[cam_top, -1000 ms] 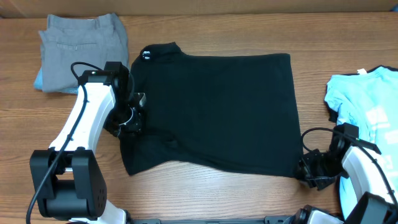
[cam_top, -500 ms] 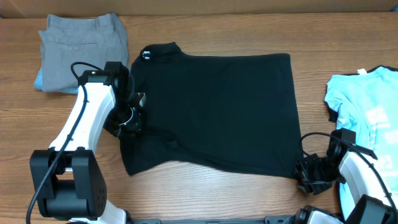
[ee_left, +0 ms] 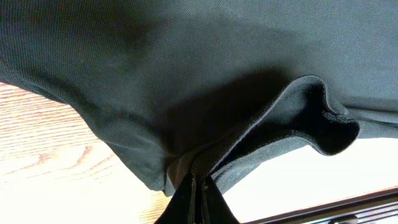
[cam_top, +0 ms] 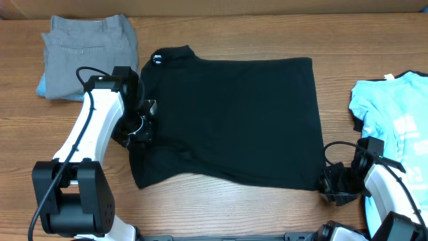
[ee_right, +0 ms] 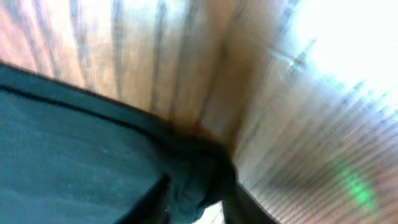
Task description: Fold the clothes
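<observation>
Two grips: we take the black T-shirt [cam_top: 234, 120] at opposite ends, judging this lets it lift evenly for folding.
Left gripper [ee_left: 196, 180]: pressed together, pinching a fold of the shirt's left edge.
Right gripper [cam_top: 332, 184]: at the shirt's corner toward the table's [cam_top: 267, 33] near right; too blurred to tell whether it bites.
Shirt: flat, mid-table.

Wooden table [cam_top: 227, 27], mid-brown with plain grain, fills nearly the whole overhead view. Pale tan strip [cam_top: 267, 5] along the far edge, maybe cardboard or a wall, can't tell. Light is even overhead, shadows soft. Left wrist view: tabletop [ee_left: 37, 155] partly blown out to white glare. Right wrist view: blurred wood, bright patch upper right.
</observation>
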Robot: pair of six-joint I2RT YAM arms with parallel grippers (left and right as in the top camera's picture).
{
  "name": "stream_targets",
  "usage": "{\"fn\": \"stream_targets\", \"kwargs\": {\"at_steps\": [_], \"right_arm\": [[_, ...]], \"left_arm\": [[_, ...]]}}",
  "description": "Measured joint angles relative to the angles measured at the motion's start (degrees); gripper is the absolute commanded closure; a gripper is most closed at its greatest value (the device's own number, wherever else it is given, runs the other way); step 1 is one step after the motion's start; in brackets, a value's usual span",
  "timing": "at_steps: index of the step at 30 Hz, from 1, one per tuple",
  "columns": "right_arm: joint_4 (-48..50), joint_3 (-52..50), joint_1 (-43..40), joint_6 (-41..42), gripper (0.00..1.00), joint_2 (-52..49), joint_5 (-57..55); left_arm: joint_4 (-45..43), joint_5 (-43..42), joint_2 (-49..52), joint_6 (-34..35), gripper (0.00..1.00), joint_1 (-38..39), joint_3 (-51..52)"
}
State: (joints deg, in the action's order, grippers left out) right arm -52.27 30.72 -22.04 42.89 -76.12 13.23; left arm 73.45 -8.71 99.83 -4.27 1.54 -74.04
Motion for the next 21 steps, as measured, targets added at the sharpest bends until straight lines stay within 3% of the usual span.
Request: {"fn": "stream_targets", "kwargs": {"at_steps": [2, 8, 16, 21], "right_arm": [[0.0, 0.0, 0.0, -0.4, 0.96, 0.0, -0.1], [-6.5, 1.9, 0.0, -3.8, 0.96, 0.0, -1.3], [-17.1, 14.3, 0.0, -8.3, 0.96, 1.2, -1.7], [-16.2, 18.7, 0.0, -11.1, 0.96, 1.6, -0.1]], "left_arm": [[0.2, 0.0, 0.0, 0.0, 0.96, 0.0, 0.0], [1.7, 0.0, 0.0, 0.0, 0.96, 0.0, 0.0], [6.1, 0.3, 0.0, 0.0, 0.96, 0.0, -1.7], [5.6, 1.8, -0.1, 0.1, 0.96, 0.0, -2.3]]}}
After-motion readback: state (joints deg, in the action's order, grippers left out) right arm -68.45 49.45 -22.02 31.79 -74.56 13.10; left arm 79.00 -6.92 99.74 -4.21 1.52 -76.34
